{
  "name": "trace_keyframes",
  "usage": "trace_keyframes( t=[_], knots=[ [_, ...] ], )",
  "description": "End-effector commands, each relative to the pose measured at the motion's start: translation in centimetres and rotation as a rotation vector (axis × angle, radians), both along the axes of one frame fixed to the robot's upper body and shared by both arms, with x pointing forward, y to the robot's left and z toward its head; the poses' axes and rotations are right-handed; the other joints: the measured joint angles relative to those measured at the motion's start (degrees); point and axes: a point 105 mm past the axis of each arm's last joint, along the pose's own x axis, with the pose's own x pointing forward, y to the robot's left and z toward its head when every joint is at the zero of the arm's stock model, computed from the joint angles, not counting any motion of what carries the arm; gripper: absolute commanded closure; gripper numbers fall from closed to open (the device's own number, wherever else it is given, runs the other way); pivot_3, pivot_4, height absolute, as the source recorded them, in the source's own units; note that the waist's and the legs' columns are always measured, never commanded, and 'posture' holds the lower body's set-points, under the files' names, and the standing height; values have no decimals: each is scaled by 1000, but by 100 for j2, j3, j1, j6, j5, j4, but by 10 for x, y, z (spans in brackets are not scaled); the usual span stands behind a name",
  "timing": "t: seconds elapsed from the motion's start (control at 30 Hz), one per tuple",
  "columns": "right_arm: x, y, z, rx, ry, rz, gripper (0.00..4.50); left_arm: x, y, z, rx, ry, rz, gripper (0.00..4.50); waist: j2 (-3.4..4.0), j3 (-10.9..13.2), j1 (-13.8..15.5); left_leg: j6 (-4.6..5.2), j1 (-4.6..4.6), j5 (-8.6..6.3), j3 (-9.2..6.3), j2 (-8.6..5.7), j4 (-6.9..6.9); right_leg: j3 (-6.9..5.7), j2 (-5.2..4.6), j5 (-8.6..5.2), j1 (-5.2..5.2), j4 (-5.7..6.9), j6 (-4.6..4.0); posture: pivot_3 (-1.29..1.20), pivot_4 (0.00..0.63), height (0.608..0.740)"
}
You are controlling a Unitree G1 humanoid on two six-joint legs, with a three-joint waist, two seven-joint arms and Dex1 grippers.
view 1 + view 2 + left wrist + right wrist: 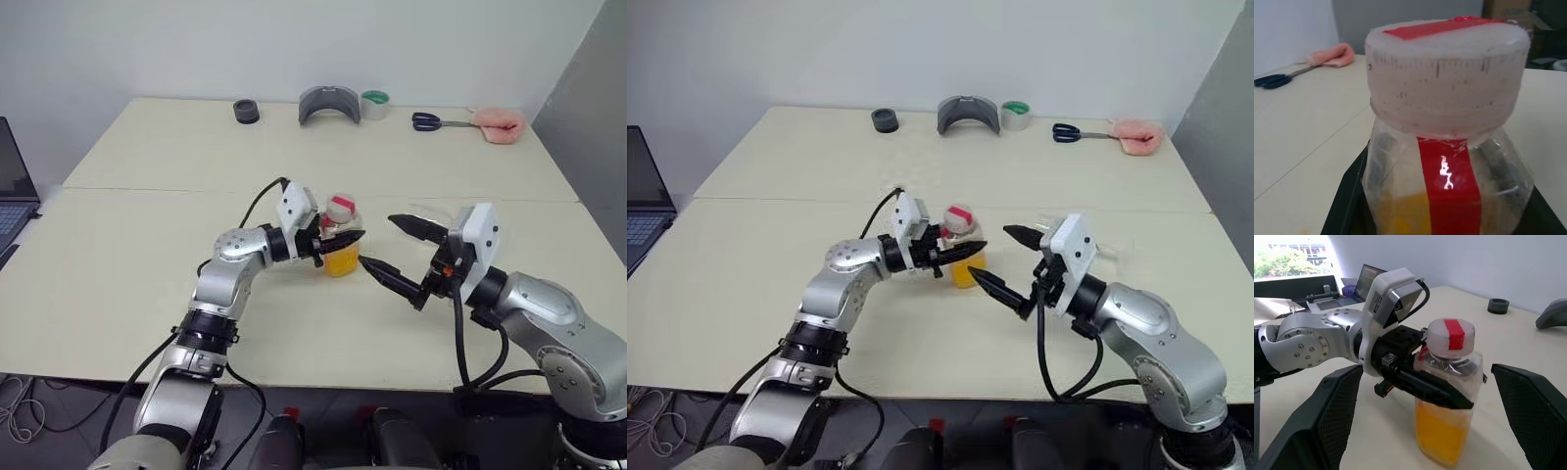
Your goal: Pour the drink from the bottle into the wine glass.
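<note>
Progress is early: left gripper is clamped on the bottle at mid-table, cap on, drink filling its lower part. Right gripper, jaws spread wide, is moving just right of it. Uncapping and pouring remain; I cannot spot the wine glass. Red label stripe bears no readable writing.

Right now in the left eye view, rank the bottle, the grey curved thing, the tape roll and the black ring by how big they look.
1. Grey curved thing and bottle: alike, and the bottle is nearer, so unranked.
2. Tape roll.
3. Black ring, slightly smaller.
</note>
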Motion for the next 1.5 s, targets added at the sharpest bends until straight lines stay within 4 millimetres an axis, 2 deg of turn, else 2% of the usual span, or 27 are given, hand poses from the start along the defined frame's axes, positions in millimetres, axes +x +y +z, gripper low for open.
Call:
trace_keyframes(
  t=[0.03,0.23,0.47,0.77,0.9,1.07,1.1,1.3,1.5],
  knots=[
    [-2,10,17,47,-28,7,0,-5,-14,15,-12,-77,-112,2713,0,0,4,0,0,0,0,-1,0,0,0,0,0,0,0,0,150,740],
    [19,21,19,7,-41,-60,0,-6,-29,15,4,-104,-196,2713,1,0,-8,1,-4,-1,0,-2,1,1,-2,0,-2,0,0,0,150,740],
    [34,29,19,-3,-74,-110,0,-6,-28,12,16,-115,-214,2713,1,0,-11,3,-8,-1,0,-2,1,2,0,1,-9,1,2,0,150,740],
    [42,26,19,23,-88,-149,0,-3,-26,14,9,-116,-197,2714,1,1,-7,3,-10,-1,-3,-2,2,0,-1,1,-10,1,2,0,150,740],
    [43,26,17,18,-88,-158,876,-4,-25,13,9,-114,-195,2722,1,0,-4,3,-10,-1,-4,-2,2,0,-1,1,-10,1,2,0,150,740],
    [47,24,14,5,-102,-181,2535,-4,-25,13,12,-112,-195,2732,2,1,-14,3,-12,-1,-2,-2,2,1,-1,1,-12,1,2,0,150,740],
    [47,24,13,1,-104,-182,2679,-4,-25,13,13,-112,-194,2733,2,1,-16,3,-12,-1,-2,-2,2,2,-1,1,-13,2,2,0,150,740],
    [44,27,10,-12,-109,-150,2666,-4,-23,14,13,-112,-192,2733,2,1,-16,3,-12,-1,-2,-3,3,1,-1,2,-14,5,2,0,150,740],
    [37,27,7,-85,-143,126,2666,-7,-24,16,25,-109,-224,2735,1,1,-13,3,-11,-1,0,-4,5,0,-1,2,-12,4,2,0,150,740]
  ],
)
